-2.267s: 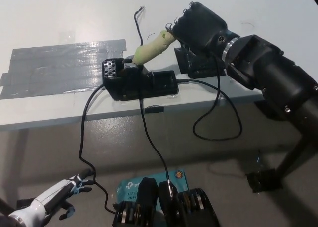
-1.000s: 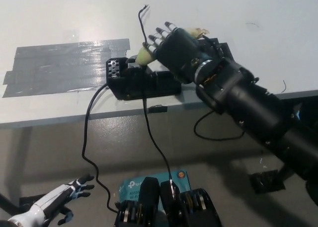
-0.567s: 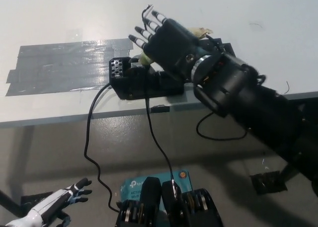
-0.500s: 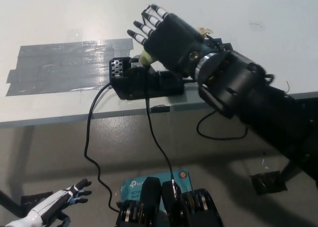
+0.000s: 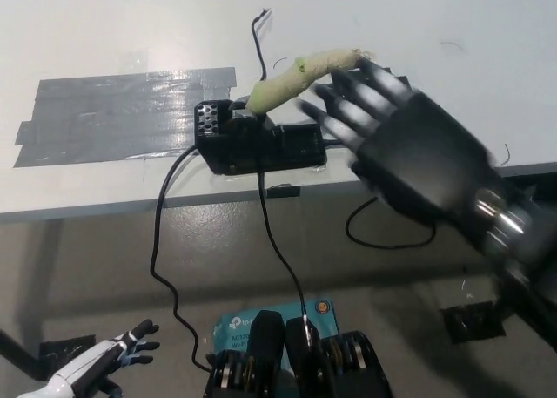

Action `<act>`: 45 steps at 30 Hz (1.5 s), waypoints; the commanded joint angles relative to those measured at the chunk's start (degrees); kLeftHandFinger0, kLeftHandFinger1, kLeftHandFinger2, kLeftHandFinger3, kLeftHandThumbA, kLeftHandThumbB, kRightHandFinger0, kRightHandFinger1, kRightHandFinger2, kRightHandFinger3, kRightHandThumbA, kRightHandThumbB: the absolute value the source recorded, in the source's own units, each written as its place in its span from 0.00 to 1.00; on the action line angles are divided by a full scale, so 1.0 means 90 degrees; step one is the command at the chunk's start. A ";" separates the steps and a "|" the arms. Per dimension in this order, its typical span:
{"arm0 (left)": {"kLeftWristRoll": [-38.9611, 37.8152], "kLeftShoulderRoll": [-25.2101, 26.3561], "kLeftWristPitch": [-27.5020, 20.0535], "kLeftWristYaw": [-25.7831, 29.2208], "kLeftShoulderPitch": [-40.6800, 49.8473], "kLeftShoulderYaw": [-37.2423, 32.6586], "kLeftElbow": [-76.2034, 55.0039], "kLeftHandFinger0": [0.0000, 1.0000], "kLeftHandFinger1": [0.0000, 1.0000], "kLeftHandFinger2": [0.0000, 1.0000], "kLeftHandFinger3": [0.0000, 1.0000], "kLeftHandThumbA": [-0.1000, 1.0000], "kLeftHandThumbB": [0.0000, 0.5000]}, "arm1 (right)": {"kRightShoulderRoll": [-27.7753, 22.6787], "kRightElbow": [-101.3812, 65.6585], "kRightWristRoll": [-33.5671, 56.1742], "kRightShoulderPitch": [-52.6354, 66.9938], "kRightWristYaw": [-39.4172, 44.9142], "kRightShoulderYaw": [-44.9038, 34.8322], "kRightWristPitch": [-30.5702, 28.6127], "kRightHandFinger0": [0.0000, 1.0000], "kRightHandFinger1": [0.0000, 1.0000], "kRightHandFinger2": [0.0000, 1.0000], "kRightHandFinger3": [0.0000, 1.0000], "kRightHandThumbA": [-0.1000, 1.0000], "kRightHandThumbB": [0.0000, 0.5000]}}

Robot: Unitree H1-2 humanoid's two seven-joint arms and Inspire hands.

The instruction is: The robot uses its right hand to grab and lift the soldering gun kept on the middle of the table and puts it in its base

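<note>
Soldering gun [image 5: 300, 72] sits tip-down in its black base [image 5: 257, 143] at the table [image 5: 130, 32] front edge, yellow-green handle slanting up and right of the base. My right hand [image 5: 409, 158] is off the gun, just right of the base, fingers spread, holding nothing, motion-blurred. Grey tape patch [image 5: 117, 115] lies left of the base. Left hand [image 5: 100, 363] rests far below the base, fingers apart.

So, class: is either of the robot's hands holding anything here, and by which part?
Nothing is held. The right hand is open, apart from the soldering gun resting in its base; the left hand hangs open, low.
</note>
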 commanded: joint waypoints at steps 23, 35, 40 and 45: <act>-0.0344 -0.0101 -0.0347 0.0229 0.0222 0.0850 -0.0034 0.83 0.94 1.00 1.00 1.00 0.35 | 0.1738 0.4052 0.5212 0.2993 -0.2084 -0.4969 -0.0226 0.77 0.93 1.00 1.00 0.28 0.58; -0.0123 -0.0275 -0.0303 0.0351 0.0249 0.1170 -0.0028 0.87 0.93 0.99 1.00 1.00 0.37 | 0.1645 0.3993 0.5140 0.2659 -0.1987 -0.4692 0.0180 0.43 0.65 0.96 1.00 0.20 0.54; -0.0290 -0.0436 -0.0200 0.0390 0.0273 0.1423 -0.0048 0.86 0.92 0.97 1.00 1.00 0.32 | 0.1416 0.4110 0.5388 0.2593 -0.1840 -0.4442 0.0444 0.53 0.79 1.00 1.00 0.33 0.69; -0.0101 -0.0566 -0.0128 0.0608 0.0204 0.1470 0.0005 0.82 0.90 0.93 1.00 1.00 0.31 | 0.1274 0.4089 0.5558 0.2565 -0.1954 -0.4275 0.0554 0.47 0.74 1.00 1.00 0.32 0.71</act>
